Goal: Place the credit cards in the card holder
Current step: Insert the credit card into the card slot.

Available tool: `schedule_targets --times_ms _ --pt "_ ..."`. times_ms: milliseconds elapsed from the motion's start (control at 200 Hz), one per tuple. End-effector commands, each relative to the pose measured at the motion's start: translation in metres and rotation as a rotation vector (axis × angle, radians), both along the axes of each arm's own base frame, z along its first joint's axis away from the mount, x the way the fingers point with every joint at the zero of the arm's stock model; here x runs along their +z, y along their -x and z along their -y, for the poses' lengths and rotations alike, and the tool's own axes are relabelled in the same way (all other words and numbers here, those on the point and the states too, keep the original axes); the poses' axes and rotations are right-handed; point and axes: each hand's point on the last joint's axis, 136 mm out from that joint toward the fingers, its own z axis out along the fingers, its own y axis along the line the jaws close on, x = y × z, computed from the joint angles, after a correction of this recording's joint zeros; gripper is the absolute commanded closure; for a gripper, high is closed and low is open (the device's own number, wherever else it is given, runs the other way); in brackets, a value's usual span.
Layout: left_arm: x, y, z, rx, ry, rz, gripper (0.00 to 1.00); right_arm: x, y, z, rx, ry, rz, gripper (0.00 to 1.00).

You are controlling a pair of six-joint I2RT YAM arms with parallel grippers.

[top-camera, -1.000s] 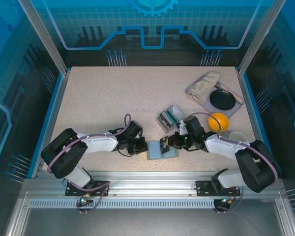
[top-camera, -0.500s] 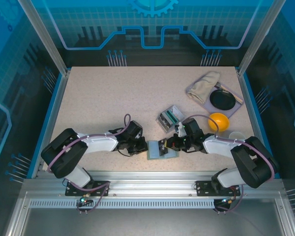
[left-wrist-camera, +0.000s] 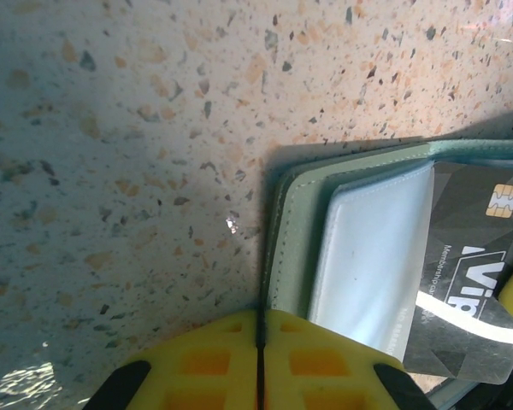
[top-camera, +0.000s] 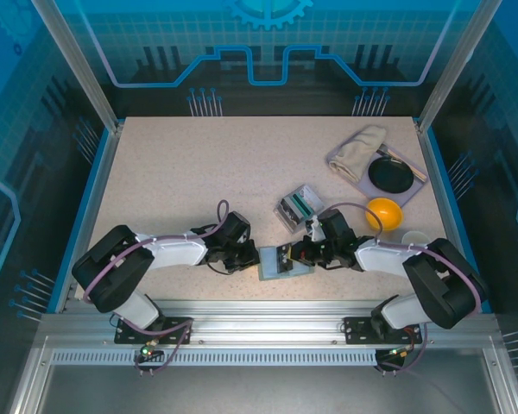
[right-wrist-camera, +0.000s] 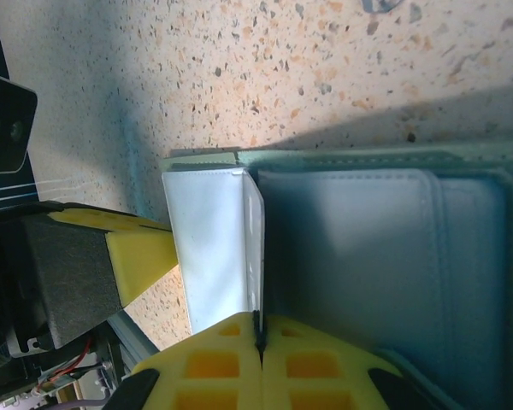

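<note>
The card holder [top-camera: 276,266] lies open near the table's front edge, grey-green outside with a pale inner flap [left-wrist-camera: 368,256]. My left gripper [left-wrist-camera: 259,318] is shut on the holder's left cover edge [left-wrist-camera: 278,248]. A dark credit card [left-wrist-camera: 470,256] with a gold chip lies slanted over the flap. My right gripper [right-wrist-camera: 258,329] is shut on that card, which is nearly edge-on [right-wrist-camera: 254,222] in the right wrist view, against the holder's inside [right-wrist-camera: 368,248]. From above, the left gripper [top-camera: 252,257] and right gripper [top-camera: 295,253] face each other across the holder.
A small clear box [top-camera: 299,205] stands just behind the holder. An orange bowl [top-camera: 384,212], a white cup [top-camera: 414,239], a black dish [top-camera: 390,175] and a folded cloth [top-camera: 358,147] sit at the back right. The table's front edge [top-camera: 268,297] is close.
My right gripper has moved a little to the left with the card, over the holder. The left gripper has kept its grip and place.
</note>
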Motion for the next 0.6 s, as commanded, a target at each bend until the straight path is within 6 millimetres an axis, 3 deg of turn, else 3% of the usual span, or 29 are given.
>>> schedule_targets --times_ms 0,300,595 --pt "-0.005 0.0 0.001 0.007 -0.024 -0.007 0.92 -0.007 0.017 -0.005 0.048 0.012 -0.037 0.99" --pt "-0.006 -0.001 0.002 0.008 -0.028 -0.01 0.93 -0.009 0.021 0.013 0.038 0.047 -0.04 0.98" --pt "-0.006 -0.002 0.005 0.005 -0.02 -0.012 0.93 -0.006 0.021 0.003 0.049 -0.012 -0.043 0.98"
